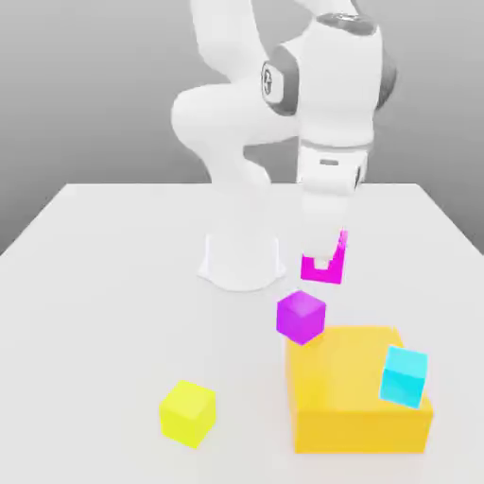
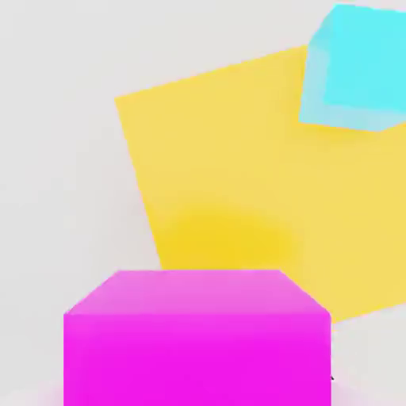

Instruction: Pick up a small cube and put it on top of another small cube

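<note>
My gripper [image 1: 323, 261] is shut on the small hot-pink cube [image 1: 312, 268], holding it in the air in front of the arm's white base. The hand view shows this same pink cube [image 2: 197, 341] close up. The other small cube, purple-violet [image 1: 301, 317], is just below the held cube and slightly toward the exterior view's left. It is over the far left corner of the orange block. The two cubes are apart, with a small gap of air between them.
A big orange block [image 1: 357, 402] [image 2: 238, 174] stands at the front right of the white table [image 1: 95, 284], with a cyan cube [image 1: 405, 376] [image 2: 361, 67] tilted on its right side. A yellow cube [image 1: 187, 413] lies at the front left.
</note>
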`<state>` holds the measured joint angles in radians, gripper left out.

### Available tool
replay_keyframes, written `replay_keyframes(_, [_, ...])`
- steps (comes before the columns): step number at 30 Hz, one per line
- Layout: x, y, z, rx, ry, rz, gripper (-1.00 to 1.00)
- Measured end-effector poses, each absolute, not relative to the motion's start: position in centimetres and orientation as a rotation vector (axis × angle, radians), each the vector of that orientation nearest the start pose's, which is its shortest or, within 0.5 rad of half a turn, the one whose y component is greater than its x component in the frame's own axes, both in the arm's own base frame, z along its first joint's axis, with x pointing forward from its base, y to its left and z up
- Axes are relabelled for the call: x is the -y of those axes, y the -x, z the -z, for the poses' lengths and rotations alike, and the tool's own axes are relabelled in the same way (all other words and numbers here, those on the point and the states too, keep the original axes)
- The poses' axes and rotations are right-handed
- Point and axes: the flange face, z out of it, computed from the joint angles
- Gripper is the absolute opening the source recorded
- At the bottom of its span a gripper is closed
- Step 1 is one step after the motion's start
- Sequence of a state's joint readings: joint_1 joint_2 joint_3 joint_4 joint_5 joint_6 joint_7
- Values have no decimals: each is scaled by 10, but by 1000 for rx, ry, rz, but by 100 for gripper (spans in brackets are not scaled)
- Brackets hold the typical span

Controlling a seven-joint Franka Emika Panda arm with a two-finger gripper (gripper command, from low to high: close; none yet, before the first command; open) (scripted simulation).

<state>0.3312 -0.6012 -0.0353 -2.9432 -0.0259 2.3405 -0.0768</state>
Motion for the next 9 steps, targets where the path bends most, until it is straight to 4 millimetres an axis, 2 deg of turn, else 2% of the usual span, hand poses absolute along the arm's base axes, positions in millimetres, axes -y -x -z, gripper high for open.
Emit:
replay_keyframes(5, [-88,-295,-279,586,3085,-3,-100])
replay_keyframes(6, [-88,-295,-271,586,3085,-3,100])
replay_keyframes(9, [-88,-295,-271,586,3085,-3,100])
